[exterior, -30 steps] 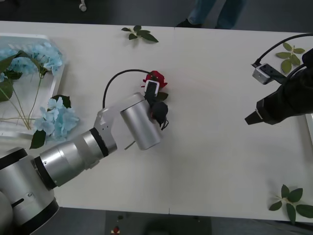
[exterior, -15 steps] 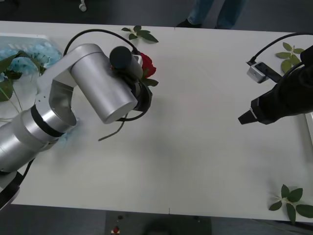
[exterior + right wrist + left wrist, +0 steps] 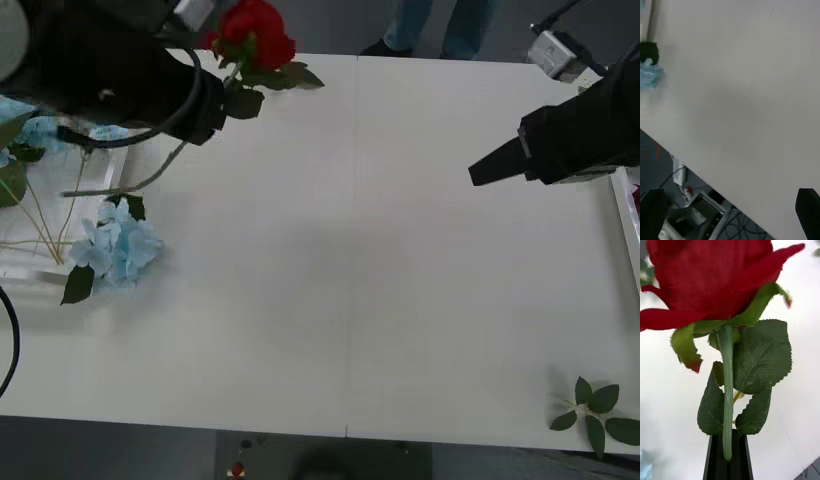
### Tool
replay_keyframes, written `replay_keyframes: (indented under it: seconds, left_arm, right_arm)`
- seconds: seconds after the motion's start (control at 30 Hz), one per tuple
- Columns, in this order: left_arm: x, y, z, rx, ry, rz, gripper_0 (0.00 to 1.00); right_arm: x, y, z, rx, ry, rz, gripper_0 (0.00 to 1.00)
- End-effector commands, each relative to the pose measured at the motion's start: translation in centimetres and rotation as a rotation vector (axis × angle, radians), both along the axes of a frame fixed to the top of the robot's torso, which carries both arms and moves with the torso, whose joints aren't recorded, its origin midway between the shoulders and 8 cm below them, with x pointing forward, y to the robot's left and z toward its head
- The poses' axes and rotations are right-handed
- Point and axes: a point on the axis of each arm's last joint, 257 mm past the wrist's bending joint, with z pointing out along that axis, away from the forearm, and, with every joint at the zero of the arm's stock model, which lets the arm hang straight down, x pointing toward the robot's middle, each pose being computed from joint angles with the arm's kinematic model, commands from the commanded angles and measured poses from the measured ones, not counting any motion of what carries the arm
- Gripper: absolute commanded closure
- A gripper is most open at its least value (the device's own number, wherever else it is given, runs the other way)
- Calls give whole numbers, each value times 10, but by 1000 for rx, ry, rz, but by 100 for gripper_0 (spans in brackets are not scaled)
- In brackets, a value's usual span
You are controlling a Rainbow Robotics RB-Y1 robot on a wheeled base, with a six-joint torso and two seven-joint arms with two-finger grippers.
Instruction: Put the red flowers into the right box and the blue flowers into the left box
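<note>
White surface [image 3: 350,250] is spanned by both arms. A rose [image 3: 255,32] is held aloft by its stem in the clamped left gripper [image 3: 728,457] near the far-left edge. The right gripper [image 3: 490,168], fingers parted, is poised near the right box [image 3: 628,215].

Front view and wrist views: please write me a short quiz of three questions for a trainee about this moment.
1. True or false: the left gripper is shut on the red rose.
2. Where does the loose blue flower lie? A: on the table beside the left box; B: in the right box; C: in the right gripper.
3. Fill in: the rose is held by its ____.

Key: 1 true; 2 A; 3 stem.
</note>
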Motion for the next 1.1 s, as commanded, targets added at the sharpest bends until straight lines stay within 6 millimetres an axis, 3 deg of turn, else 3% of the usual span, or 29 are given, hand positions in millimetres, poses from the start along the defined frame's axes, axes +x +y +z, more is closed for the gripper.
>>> replay_keyframes:
  seconds: [0.03,0.17,0.3,0.47,0.67,0.87,1.1]
  left_arm:
    - [-5,-9,25,-73,-79,-161,100]
    - [-9,-21,51,-238,-172,-327,100]
    - [-22,-42,82,-529,-274,-542,100]
    - [-33,-47,97,-681,-369,-684,100]
    - [-38,-57,102,-714,-477,-751,100]
    - [-41,-92,100,-771,-556,-780,100]
    - [-27,-122,85,-754,-571,-732,100]
  right_arm:
    - [-3,8,44,126,6,-57,0]
    - [-10,16,54,179,31,-52,0]
    - [-14,29,59,245,55,-51,0]
    - [-19,51,51,340,96,-52,0]
    - [-16,88,29,451,-2,-21,0]
    - [-3,108,2,474,-181,41,0]
    - [1,135,14,572,-384,60,0]
